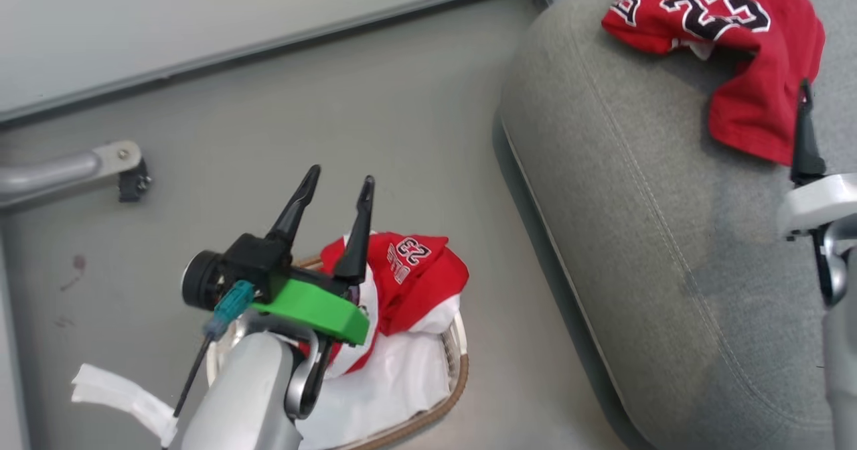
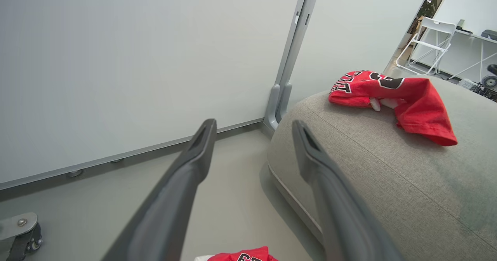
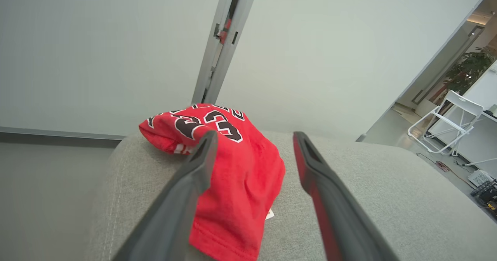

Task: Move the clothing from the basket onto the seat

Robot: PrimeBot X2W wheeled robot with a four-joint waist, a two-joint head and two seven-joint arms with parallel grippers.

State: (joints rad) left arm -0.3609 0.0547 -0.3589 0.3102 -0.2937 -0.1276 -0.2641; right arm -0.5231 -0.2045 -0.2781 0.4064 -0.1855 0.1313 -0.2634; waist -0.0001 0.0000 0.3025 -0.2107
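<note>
One red garment with "23" lies crumpled on the grey sofa seat, at its far rounded end; it is the red garment in the left wrist view and the red garment in the right wrist view. A second red garment sits in the oval basket on the white liner. My left gripper hovers open above the basket's left side, holding nothing. My right gripper stands open just over the seat, close in front of the first garment, empty.
Grey floor lies between basket and sofa. A pale partition wall runs along the back. A metal leg with a caster juts in at the left. White folding chair stands far off beyond the sofa.
</note>
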